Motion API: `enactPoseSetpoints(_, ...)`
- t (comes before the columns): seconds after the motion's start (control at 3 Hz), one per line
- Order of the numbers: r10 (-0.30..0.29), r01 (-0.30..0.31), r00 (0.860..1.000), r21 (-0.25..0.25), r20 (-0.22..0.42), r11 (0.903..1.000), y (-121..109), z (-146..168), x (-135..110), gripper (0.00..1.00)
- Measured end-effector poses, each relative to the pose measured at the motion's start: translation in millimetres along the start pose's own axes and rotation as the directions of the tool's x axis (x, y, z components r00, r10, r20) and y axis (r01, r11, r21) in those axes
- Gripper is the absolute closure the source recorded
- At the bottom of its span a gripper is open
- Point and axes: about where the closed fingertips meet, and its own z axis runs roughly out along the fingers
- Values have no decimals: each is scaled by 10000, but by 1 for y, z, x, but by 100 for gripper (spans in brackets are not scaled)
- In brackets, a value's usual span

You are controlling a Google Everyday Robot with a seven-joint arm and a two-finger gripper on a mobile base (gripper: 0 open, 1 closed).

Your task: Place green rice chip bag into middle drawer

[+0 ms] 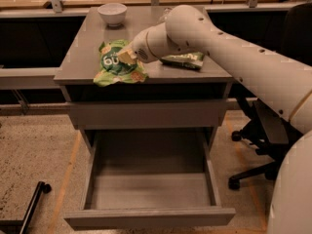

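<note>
The green rice chip bag point(113, 66) is a crinkly light-green pouch with a round dark-green logo. It sits tilted up at the front left of the grey cabinet top point(83, 43), its lower edge at the front rim. My gripper point(126, 55) is at the bag's upper right corner, partly open. The white arm reaches in from the right. The middle drawer point(148, 191) is pulled open below, and its grey floor is bare.
A white bowl point(112, 11) stands at the back left of the top. A flat dark-green bag point(184, 59) lies under my arm on the right. A closed drawer front point(146, 113) is above the open one. An office chair point(265, 130) stands to the right.
</note>
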Motion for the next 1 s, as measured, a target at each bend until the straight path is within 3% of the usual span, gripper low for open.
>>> enactPoseSetpoints(0.67,-279,271,9994,390,186,9989,6,-17,-17,11)
enactPoseSetpoints(1.0,-222,214,9996,508,146,9985,11,-22,-16,0)
